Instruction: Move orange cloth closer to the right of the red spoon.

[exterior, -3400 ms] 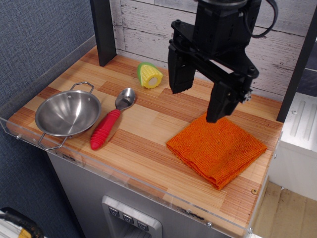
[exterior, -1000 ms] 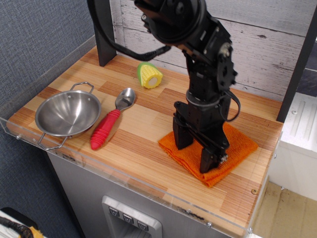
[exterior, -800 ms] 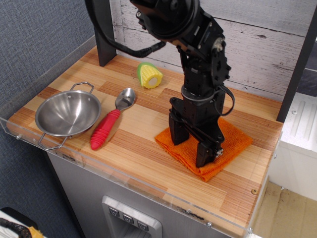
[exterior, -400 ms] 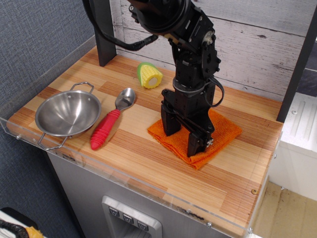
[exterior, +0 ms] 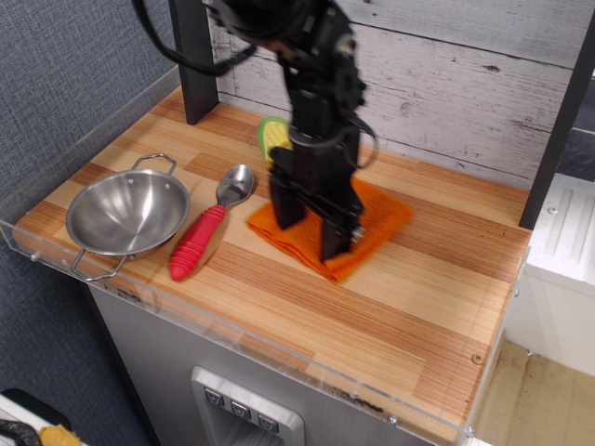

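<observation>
The orange cloth (exterior: 381,212) lies folded on the wooden table, its left corner a short way to the right of the red spoon (exterior: 200,240). The spoon has a silver bowl and a ribbed red handle and lies at an angle left of centre. My black gripper (exterior: 311,223) stands on the cloth from above. Its two fingers are spread apart, with both tips pressed down on the cloth's left part. The arm hides the middle of the cloth.
A steel two-handled bowl (exterior: 125,212) sits at the left edge. A toy corn cob (exterior: 270,137) lies behind the gripper, partly hidden. A black post (exterior: 195,56) stands at the back left. A clear acrylic rim (exterior: 279,358) runs along the table's front and left.
The gripper came down onto the cloth and slid it left and back across the table, from the right side to just right of the spoon.
</observation>
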You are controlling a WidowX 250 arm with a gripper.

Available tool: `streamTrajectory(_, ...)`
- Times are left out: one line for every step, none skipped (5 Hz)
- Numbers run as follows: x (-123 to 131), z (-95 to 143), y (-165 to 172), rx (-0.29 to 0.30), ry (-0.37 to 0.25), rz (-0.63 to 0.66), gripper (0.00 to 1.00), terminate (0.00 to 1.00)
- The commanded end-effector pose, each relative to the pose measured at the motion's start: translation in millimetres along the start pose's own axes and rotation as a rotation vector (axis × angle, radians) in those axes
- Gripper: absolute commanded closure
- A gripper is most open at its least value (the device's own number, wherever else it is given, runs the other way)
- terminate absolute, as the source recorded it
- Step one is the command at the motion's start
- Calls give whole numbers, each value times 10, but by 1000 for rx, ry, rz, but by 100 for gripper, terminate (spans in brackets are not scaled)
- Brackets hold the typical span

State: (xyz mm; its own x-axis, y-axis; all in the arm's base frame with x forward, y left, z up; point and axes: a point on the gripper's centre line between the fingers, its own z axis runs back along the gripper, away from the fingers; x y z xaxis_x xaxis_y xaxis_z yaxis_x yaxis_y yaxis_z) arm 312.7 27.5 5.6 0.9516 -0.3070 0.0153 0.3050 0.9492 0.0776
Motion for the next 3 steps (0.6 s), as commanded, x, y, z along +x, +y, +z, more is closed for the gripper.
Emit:
streamTrajectory(-179,-91,580,1,8,76,0,0)
streamTrajectory(-209,-124,660,-10,9,88,0,0)
streamTrajectory(-172,-111,639,-17,2,70,0,0)
